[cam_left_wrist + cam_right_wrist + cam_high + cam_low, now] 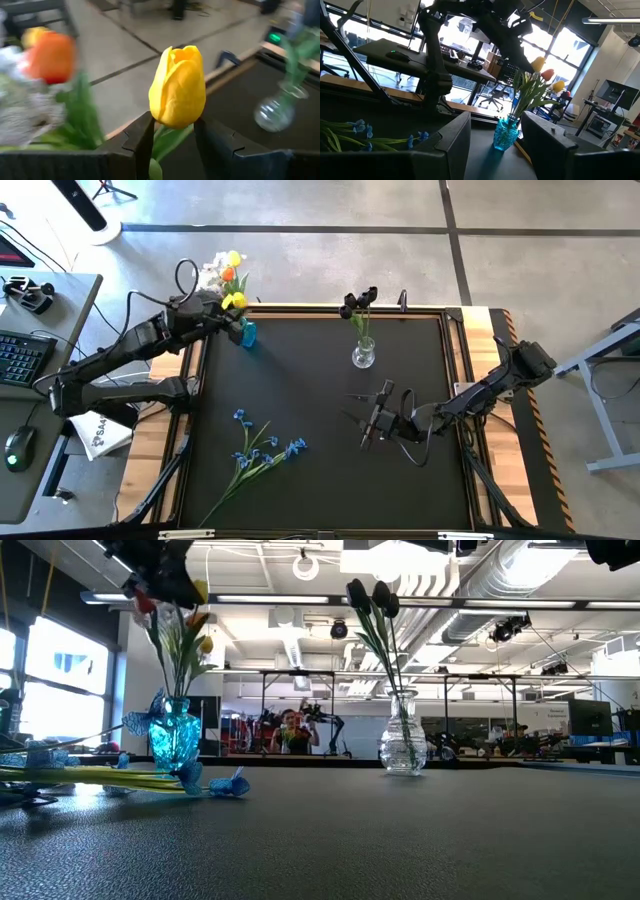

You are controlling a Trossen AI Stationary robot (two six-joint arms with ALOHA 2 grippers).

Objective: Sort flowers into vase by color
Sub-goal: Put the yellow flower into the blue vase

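Jaws: my left gripper (172, 142) stands parted around a yellow tulip's stem, and my right gripper (374, 423) hangs parted and empty.

In the left wrist view the yellow tulip (178, 86) sits between my two dark fingers (142, 140), with gaps either side of the green stem (I cannot tell whether either finger touches it). From above, that gripper is at the upper left of the frame, over the small blue glass vase (248, 334) holding orange and yellow flowers (226, 272) at the black mat's (320, 380) edge. The clear glass vase (363, 355) with dark near-black tulips (358, 301) stands upper centre. The blue sprays on long green stems (262, 453) lie flat at lower left. My right gripper is lower centre-right, below the clear vase.
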